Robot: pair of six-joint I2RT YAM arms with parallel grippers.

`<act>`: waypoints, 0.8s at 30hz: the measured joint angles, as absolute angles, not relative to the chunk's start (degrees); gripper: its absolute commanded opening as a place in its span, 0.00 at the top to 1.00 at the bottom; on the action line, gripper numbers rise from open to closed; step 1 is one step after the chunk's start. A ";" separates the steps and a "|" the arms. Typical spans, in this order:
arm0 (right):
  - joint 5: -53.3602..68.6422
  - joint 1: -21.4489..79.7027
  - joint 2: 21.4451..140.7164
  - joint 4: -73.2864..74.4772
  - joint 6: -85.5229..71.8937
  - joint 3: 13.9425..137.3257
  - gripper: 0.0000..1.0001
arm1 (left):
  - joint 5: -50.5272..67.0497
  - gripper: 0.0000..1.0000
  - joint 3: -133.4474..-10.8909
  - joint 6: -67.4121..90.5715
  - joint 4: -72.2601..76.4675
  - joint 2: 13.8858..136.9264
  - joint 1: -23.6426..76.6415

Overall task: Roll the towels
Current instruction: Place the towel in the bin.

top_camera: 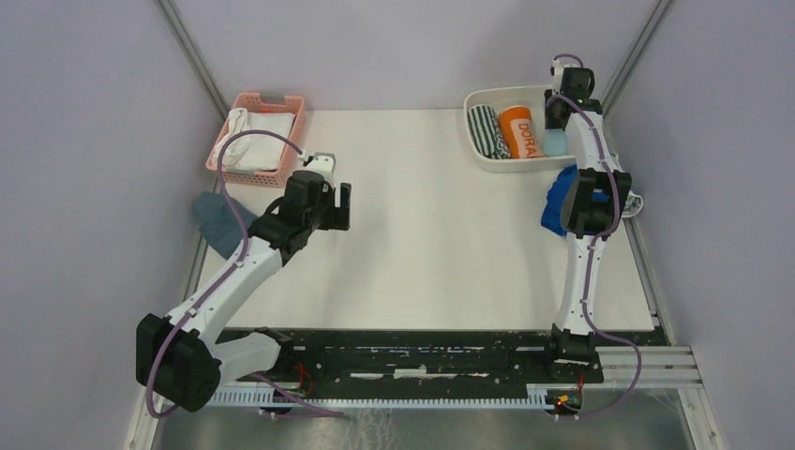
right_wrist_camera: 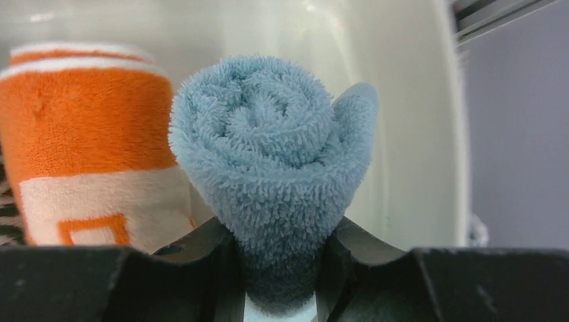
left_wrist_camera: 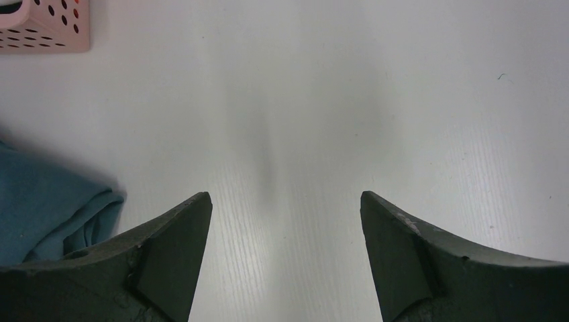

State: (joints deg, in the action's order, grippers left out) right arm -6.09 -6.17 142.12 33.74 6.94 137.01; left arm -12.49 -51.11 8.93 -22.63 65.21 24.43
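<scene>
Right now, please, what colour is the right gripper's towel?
Light blue towel; best in right wrist view.

Only one marking can be read — the letters "DORA" on the orange rolled cloth [top_camera: 522,131].

- Royal blue towel [top_camera: 555,204]: you see only its left part; the right arm [top_camera: 586,272] covers the rest.
- Light blue towel [right_wrist_camera: 268,161]: its lower end is hidden from you between the right gripper [right_wrist_camera: 282,235] fingers.
- Pink basket [left_wrist_camera: 40,30] and teal-grey cloth [left_wrist_camera: 47,215]: both are cut off by the left wrist view's edge.
</scene>
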 measured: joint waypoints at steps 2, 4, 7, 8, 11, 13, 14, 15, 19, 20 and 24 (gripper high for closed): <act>-4.97 -6.17 144.42 33.21 6.87 137.01 0.93 | -12.38 0.12 -51.11 8.93 -22.61 66.28 24.16; -3.60 -6.17 145.80 33.21 6.66 136.86 0.91 | -12.03 0.12 -51.11 8.95 -22.57 67.35 24.10; -1.19 -6.20 145.95 33.01 5.74 135.59 0.89 | -11.84 0.12 -51.11 8.95 -22.55 68.53 24.05; -0.25 -6.24 145.95 32.91 5.37 135.41 0.89 | -11.75 0.12 -51.11 8.95 -22.52 68.79 24.03; 1.96 -6.39 145.95 32.77 3.77 135.06 0.89 | -11.38 0.12 -51.11 8.95 -22.48 69.12 23.86; 2.81 -6.52 145.95 32.99 2.37 135.09 0.88 | -11.31 0.12 -51.11 8.97 -22.39 69.19 23.79; 2.87 -6.57 146.06 33.28 1.52 135.26 0.86 | -11.22 0.12 -51.11 8.97 -22.39 69.32 23.77; 2.87 -6.61 146.50 33.89 0.67 135.98 0.85 | -11.16 0.12 -51.11 8.97 -22.39 69.49 23.70; 2.83 -6.61 148.79 35.20 -2.31 138.58 0.81 | -10.48 0.12 -51.11 8.97 -22.44 70.48 23.68; 2.76 -6.61 149.12 35.16 -3.16 138.67 0.80 | -10.39 0.12 -51.11 8.97 -22.46 70.72 23.68; 2.48 -6.66 150.02 35.38 -5.48 139.41 0.69 | -10.33 0.12 -51.11 8.99 -22.50 71.44 23.68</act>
